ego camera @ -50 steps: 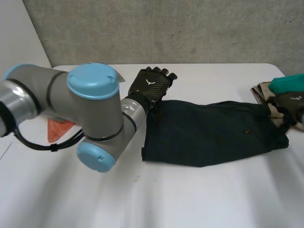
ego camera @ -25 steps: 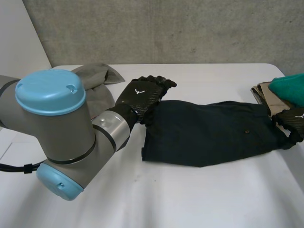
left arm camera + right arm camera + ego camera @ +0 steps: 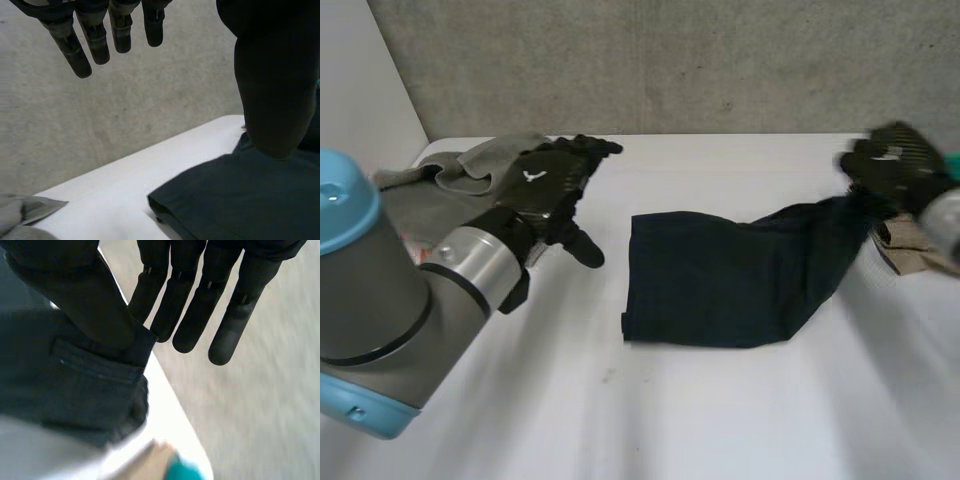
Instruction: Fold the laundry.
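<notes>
A dark navy garment [image 3: 720, 285] lies across the middle of the white table [image 3: 650, 420]. Its right end is lifted off the surface. My right hand [image 3: 888, 165] holds that raised end, shut on the cloth. In the right wrist view its thumb [image 3: 75, 290] pinches a waistband-like edge of the garment [image 3: 75, 385] against straight fingers [image 3: 190, 315]. My left hand [image 3: 552, 185] hovers open to the left of the garment, apart from it. The left wrist view has its fingers [image 3: 100, 35] straight, above the garment's [image 3: 240, 200] near corner.
A crumpled grey cloth [image 3: 485, 160] lies at the back left, behind my left hand, also in the left wrist view [image 3: 20, 215]. A stack of folded tan cloth [image 3: 915, 245] sits at the right edge, with something teal [image 3: 182, 471] by it. A concrete wall stands behind.
My right hand has shut on the garment's right end and lifted it up and back toward the left. My left hand has drawn away leftward off the garment's left end.
</notes>
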Controlling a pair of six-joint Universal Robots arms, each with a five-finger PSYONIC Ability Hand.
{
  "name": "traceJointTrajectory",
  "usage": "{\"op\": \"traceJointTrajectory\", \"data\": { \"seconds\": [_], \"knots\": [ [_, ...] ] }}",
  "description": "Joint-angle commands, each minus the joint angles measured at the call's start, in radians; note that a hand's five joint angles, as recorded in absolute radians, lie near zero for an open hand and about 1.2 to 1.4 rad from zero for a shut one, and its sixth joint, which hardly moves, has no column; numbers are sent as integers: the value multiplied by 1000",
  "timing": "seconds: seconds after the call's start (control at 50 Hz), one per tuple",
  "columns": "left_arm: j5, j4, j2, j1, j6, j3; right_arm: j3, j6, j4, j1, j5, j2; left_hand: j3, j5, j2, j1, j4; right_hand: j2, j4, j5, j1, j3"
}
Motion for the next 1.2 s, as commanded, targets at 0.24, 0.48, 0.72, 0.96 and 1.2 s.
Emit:
{"op": "traceJointTrajectory", "data": {
  "seconds": [0.24, 0.48, 0.72, 0.96, 1.2],
  "knots": [
    [23, 29, 82, 81, -59, -141, -210, -131, 134, 558, 41, 299, -36, -52, -32, -11, -27, -451, -469, -450, -368, -460],
    [31, 14, 71, 75, -60, -24, -175, 551, 64, 345, 67, 37, -36, -52, -32, -11, -27, -1004, -1022, -1003, -921, -1013],
    [67, -190, -240, -149, 19, 409, -169, 677, 213, 111, 145, 65, -36, -52, -32, -11, -27, -1004, -1022, -1003, -921, -1013],
    [-84, -486, -559, -310, 237, 671, -122, 631, 286, 47, 129, 118, 44, 28, 48, 69, 53, -1004, -1022, -1003, -921, -1013],
    [-132, -192, -584, -307, 282, 573, -76, 574, 250, 81, 106, 119, 452, 436, 456, 477, 461, -1004, -1022, -1003, -921, -1013]
  ]
}}
